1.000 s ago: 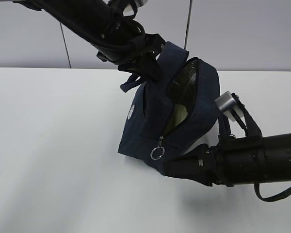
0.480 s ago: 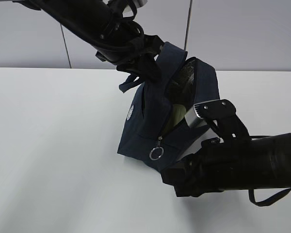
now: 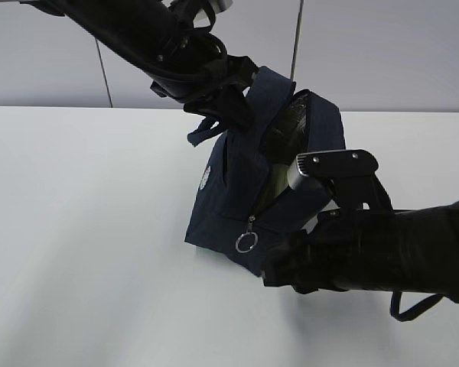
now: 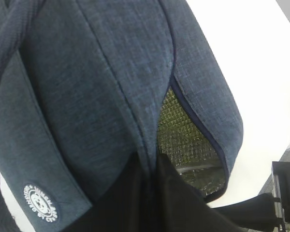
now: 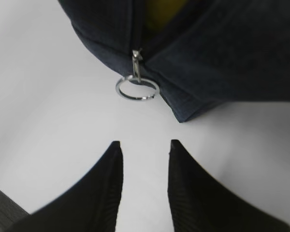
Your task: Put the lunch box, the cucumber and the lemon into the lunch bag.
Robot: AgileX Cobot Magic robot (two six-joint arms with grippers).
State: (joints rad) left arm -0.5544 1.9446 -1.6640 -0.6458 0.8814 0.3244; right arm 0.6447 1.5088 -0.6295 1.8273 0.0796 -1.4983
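Swung round toward the silver ring pull (image 5: 137, 89) since a second ago, the right gripper (image 5: 141, 145) is seen slightly parted and empty. Tilted on the white table (image 3: 84, 229), the dark navy fabric lunch bag (image 3: 237, 191) is held up by the left gripper, its grip hidden. Packing is judged done; zipping remains. A round white logo (image 4: 40, 203) is illegible.

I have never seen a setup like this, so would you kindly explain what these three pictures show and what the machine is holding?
It is a robot with two black arms at a white table. One picture looks on from outside; the other two come from cameras on each wrist. The left gripper holds a navy lunch bag up by its top, tilted, its zipper partly open. The right gripper holds nothing; its jaws stand apart, just short of the silver ring pull. Something yellow-green shows inside the bag.
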